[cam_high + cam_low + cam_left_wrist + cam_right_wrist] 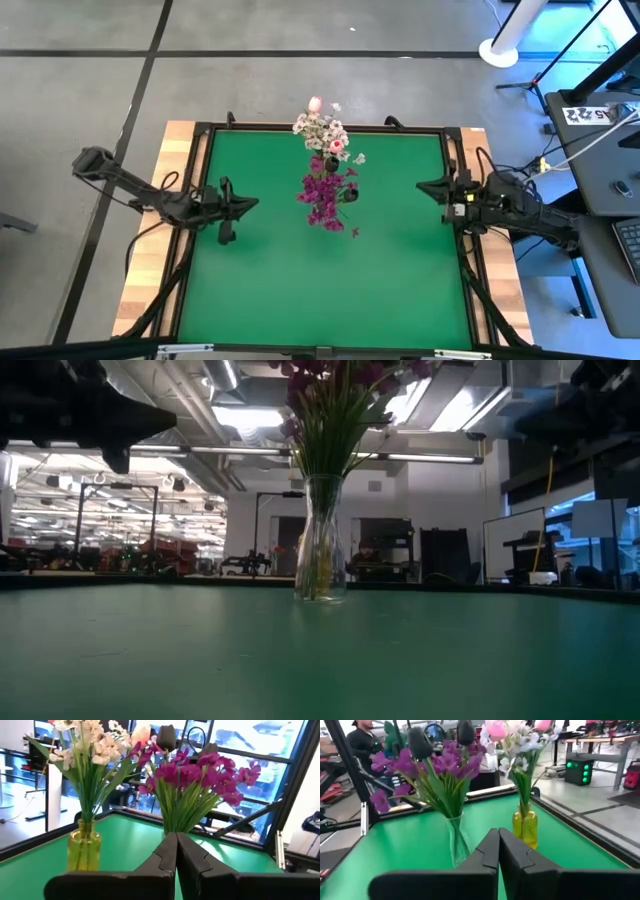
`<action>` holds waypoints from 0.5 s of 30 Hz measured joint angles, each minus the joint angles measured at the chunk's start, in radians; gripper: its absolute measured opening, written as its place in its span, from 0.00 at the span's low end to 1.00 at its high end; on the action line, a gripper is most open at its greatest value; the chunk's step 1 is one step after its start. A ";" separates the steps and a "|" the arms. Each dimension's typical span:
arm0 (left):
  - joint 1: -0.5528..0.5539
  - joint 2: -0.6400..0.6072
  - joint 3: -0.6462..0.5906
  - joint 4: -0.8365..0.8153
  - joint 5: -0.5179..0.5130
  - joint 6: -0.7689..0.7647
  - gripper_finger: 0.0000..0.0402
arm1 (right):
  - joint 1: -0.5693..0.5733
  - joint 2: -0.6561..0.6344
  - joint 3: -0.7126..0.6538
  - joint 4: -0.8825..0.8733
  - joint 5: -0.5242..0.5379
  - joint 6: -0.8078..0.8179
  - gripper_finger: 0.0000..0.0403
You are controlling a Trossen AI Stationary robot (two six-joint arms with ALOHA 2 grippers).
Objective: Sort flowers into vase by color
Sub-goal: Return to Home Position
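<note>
Two vases stand on the green mat. A clear glass vase (321, 540) near the table's middle holds the magenta-purple flowers (325, 195) and dark blooms (166, 737). A yellow glass vase (525, 826) toward the far edge holds the white clusters and pale pink tulip buds (322, 128). All stems stick down into the vase mouths. My left gripper (252, 203) hovers at the table's left side, shut, pointing toward the vases. My right gripper (421, 185) hovers at the right side, shut, also pointing toward them. Neither holds anything.
A black frame (210, 130) borders the green mat (320, 290), with wooden strips outside it. The near half of the mat lies open in front of the vases. A person (362, 740) stands in the room beyond the table's left side.
</note>
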 joint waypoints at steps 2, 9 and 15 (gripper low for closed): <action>0.016 -0.007 0.000 -0.022 0.008 0.003 0.00 | 0.000 0.000 0.010 -0.001 0.008 0.001 0.01; 0.066 -0.098 0.000 -0.064 0.031 0.094 0.00 | -0.001 0.000 0.143 -0.058 0.133 -0.026 0.01; 0.070 -0.291 0.000 -0.183 0.034 0.163 0.00 | -0.001 0.000 0.291 -0.142 0.135 -0.056 0.00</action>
